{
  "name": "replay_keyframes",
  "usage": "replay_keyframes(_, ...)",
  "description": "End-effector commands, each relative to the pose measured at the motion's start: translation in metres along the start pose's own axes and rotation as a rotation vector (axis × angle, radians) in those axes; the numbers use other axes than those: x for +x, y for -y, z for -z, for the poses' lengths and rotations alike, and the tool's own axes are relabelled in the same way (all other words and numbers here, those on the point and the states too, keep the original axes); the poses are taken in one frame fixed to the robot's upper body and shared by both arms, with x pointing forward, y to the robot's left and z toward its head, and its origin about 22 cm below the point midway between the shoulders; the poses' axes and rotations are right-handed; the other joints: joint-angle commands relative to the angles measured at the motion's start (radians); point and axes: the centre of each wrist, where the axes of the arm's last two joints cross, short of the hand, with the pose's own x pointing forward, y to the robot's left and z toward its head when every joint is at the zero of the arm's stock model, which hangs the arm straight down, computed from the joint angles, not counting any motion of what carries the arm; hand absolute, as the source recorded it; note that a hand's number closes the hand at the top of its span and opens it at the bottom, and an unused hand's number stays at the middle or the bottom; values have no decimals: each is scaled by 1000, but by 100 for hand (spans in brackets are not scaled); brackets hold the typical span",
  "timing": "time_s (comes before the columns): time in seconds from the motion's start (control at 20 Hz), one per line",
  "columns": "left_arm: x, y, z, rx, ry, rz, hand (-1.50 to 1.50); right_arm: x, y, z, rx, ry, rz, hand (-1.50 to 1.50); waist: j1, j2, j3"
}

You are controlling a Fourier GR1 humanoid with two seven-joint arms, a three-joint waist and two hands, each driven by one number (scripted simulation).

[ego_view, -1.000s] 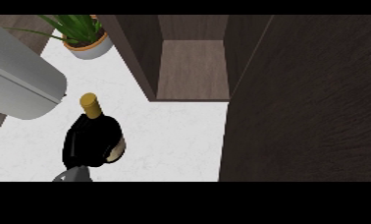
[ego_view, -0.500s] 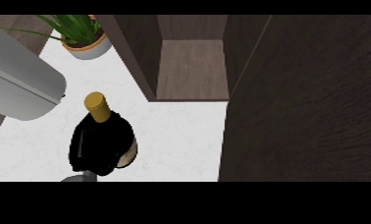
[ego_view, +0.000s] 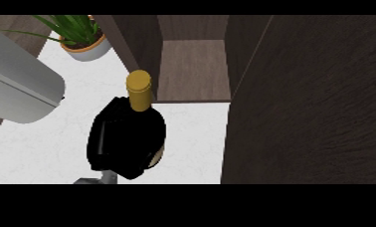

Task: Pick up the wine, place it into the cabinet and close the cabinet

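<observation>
Fingers of the left hand (ego_view: 121, 144) curl around the wine bottle (ego_view: 140, 121), held above the counter (ego_view: 44, 146). Glass looks heavy and slippery, so hold its body. Beyond, the cabinet (ego_view: 192, 71) stands open.

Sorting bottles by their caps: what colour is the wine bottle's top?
Golden yellow; the top of the wine bottle shows clearly in the head view.

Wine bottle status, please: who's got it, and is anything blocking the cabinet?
Left hand curled round wine bottle. Bottle upright, short of open cabinet. Nothing seen between them.
</observation>
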Motion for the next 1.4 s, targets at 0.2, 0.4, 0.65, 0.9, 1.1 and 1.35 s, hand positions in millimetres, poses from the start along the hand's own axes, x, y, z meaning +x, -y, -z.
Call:
replay_keyframes(0.2, 32, 55, 36, 18, -66, -27, 150, 43, -2, -22, 34, 60, 53, -150, 1, 3, -1)
replay_keyframes(0.4, 10, 72, 55, 73, -79, 17, 150, 44, 2, -24, 36, 77, 53, -150, -15, 7, -2)
replay_keyframes(0.65, 8, 85, 78, 88, -87, 66, 150, 38, 2, -27, 19, 57, 56, -150, -16, 7, -1)
replay_keyframes(0.9, -11, 105, 74, 119, -96, 135, 150, 30, 2, -31, 45, 62, 62, -150, -29, 6, 0)
replay_keyframes(1.1, -29, 82, 85, 118, -132, 137, 150, 36, 4, -26, 40, 65, 60, -150, -15, 9, -2)
replay_keyframes(1.35, -56, 68, 78, 130, -165, 139, 150, 33, 4, -26, 41, 68, 66, -150, -17, 9, -1)
